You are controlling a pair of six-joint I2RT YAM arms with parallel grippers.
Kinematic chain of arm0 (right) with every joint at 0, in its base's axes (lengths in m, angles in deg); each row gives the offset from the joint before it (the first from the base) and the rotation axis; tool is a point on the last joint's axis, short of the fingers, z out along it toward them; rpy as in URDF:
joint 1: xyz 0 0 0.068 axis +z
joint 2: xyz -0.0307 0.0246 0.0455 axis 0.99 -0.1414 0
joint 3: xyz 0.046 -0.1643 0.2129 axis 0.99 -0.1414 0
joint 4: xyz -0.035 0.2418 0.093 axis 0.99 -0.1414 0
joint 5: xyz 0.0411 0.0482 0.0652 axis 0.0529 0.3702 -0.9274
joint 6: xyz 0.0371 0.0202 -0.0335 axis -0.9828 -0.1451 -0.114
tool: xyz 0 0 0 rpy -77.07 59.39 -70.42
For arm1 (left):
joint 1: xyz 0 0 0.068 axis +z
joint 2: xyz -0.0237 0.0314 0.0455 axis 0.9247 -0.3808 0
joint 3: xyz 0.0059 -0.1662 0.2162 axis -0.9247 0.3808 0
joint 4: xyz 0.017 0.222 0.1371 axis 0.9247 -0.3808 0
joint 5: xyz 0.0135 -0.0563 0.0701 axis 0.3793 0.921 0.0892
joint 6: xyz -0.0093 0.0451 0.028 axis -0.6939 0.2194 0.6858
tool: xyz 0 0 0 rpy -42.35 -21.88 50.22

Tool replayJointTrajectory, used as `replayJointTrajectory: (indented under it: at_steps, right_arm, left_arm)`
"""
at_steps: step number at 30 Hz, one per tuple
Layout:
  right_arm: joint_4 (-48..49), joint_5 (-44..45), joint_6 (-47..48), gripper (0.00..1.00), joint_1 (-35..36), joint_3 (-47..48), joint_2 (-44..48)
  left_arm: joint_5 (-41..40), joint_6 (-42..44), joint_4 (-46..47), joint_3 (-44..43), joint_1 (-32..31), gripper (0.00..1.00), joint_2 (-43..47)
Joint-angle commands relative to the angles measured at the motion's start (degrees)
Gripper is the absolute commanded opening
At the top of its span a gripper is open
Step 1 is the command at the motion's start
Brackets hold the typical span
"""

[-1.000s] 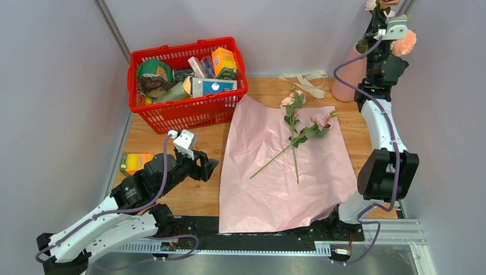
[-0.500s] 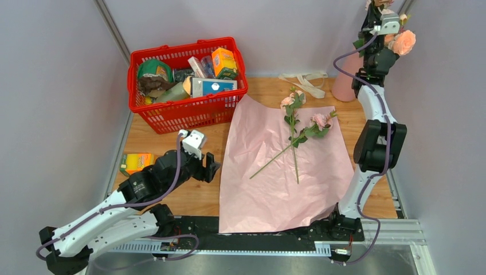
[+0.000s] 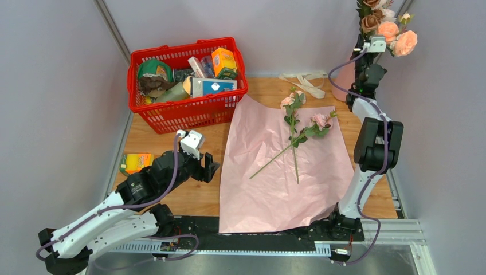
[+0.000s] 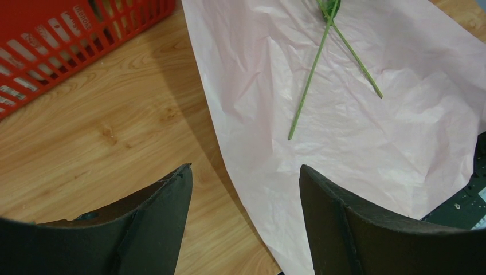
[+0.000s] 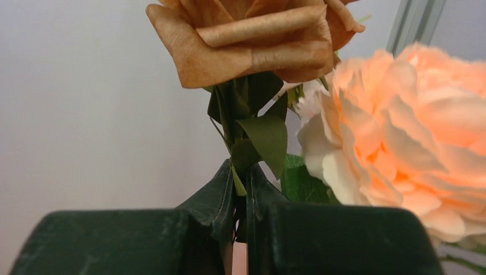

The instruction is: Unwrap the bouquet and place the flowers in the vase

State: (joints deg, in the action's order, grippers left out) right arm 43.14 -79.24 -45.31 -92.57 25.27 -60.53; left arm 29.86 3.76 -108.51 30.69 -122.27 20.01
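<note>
The wrapping paper [image 3: 286,172] lies unfolded and flat, pink side up, in the middle of the table. Two flowers [image 3: 296,134] rest on it, stems crossed. My right gripper [image 3: 367,31] is raised high at the back right, shut on the stems [image 5: 240,172] of a bunch of flowers [image 3: 395,31] with brown [image 5: 252,40] blooms. Below it the salmon vase [image 3: 345,80] shows only partly behind the right arm. My left gripper [image 3: 209,167] hangs open over the wood by the paper's left edge [image 4: 229,149], holding nothing.
A red basket [image 3: 189,112] full of groceries stands at the back left, its wall [image 4: 57,46] near my left gripper. A cream ribbon [image 3: 306,80] lies behind the paper. A small orange box [image 3: 134,162] sits at the left table edge. Grey walls close both sides.
The right arm has moved downward, lowering its bunch of flowers. The left gripper has barely moved.
</note>
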Motion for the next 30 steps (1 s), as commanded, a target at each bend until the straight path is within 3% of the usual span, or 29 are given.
replayJointTrajectory:
  at_steps: [1, 4, 9, 12, 14, 19, 26, 30]
  right_arm:
    - [-1.0, 4.3, -0.8, 0.01, -0.2, -2.3, 4.0]
    - [-6.2, 6.9, -1.5, 0.11, -0.2, -1.3, 3.9]
    - [-19.7, 9.5, -3.1, 0.36, 0.8, 2.3, 5.9]
    - [-28.6, 10.0, -5.2, 0.57, 1.5, 4.0, 8.4]
    - [-34.0, 9.4, -7.9, 0.64, 1.9, 3.3, 10.9]
    - [-46.2, 12.5, -10.6, 0.73, 3.1, 5.2, 12.9]
    - [-61.7, 14.0, -16.7, 0.75, 3.8, 10.4, 14.7]
    - [-63.5, 14.8, -15.7, 0.76, 5.2, 12.0, 16.5]
  left_arm:
    - [0.1, 1.6, -0.1, -2.0, 0.1, 0.77, 0.4]
    - [0.2, 1.6, -0.1, -1.9, 0.1, 0.77, 0.4]
    - [0.3, 1.6, 0.1, -1.9, 0.1, 0.77, 0.6]
    - [0.4, 1.4, 0.0, -1.8, 0.0, 0.77, 0.7]
    - [0.2, 1.4, 0.1, -1.9, 0.0, 0.77, 0.8]
    - [-0.6, 1.6, 0.0, -1.8, 0.0, 0.77, 1.6]
    - [-1.3, 1.9, 0.0, -1.9, 0.1, 0.78, 2.4]
    - [-1.1, 1.7, 0.2, -1.6, 0.1, 0.78, 2.8]
